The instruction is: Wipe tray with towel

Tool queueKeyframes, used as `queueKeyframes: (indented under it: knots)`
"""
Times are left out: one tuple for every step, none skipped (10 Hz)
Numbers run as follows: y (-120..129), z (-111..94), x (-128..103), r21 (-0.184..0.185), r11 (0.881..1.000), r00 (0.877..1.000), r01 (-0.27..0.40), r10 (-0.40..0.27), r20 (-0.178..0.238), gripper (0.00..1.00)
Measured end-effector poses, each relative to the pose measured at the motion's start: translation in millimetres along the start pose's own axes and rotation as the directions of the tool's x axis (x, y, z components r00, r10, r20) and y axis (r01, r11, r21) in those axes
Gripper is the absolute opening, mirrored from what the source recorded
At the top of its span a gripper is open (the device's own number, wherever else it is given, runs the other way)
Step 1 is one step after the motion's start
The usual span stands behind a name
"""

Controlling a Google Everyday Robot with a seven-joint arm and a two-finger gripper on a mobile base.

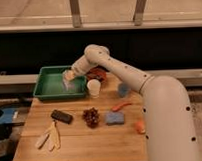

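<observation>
1. Green plastic forms the large, shallow, rectangular tray (pixel 44 73) with a raised rim. It sits at the back left corner of the light wooden table (pixel 82 148).
2. The towel (pixel 69 85), a small pale grey-blue soft cloth, shows as a lumpy wad above the tray. It hangs from the gripper over the tray's right half, above the floor, and looks lighter than the green around it.
3. The robot's gripper (pixel 69 76) hangs over the right part of the tray, directly above the towel. Its fingers are together, pinched on the top of the cloth.
4. The white robot arm (pixel 119 69) comes in from the front right. It bends at a rounded joint above the table's back edge and slopes down to the left over the tray.
5. A white upright cup (pixel 94 88) stands just beside the tray's right rim.
6. A dark reddish round item (pixel 98 74) sits behind the cup, partly hidden by the arm; what it is cannot be told.
7. A small blue cup (pixel 124 89) stands near the arm on the right.
8. Nearer the front lie a black flat rectangular block (pixel 61 116), a dark red bunch of grapes (pixel 91 117), a flat blue rectangular sponge (pixel 115 118) and a thin orange piece (pixel 121 106).
9. Pale yellowish elongated pieces (pixel 49 138) lie at the front left, well apart from the tray.
</observation>
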Motion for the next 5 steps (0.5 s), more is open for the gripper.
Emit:
queueKeyframes:
  knots:
    - [1.1, 2.4, 2.4, 0.019, 1.000, 1.000, 0.003, -0.002, -0.004, 0.00]
    - [1.9, 5.2, 3.1, 0.045, 0.999, 1.000, 0.016, -0.015, -0.006, 0.00]
    - [2.5, 6.8, 3.3, 0.064, 0.998, 0.999, 0.030, -0.030, -0.011, 0.00]
    - [1.2, 6.8, 4.2, 0.079, 0.996, 0.999, 0.039, -0.038, -0.015, 0.00]
    - [-2.4, 7.2, 7.6, 0.093, 0.995, 0.999, 0.041, -0.039, -0.023, 0.00]
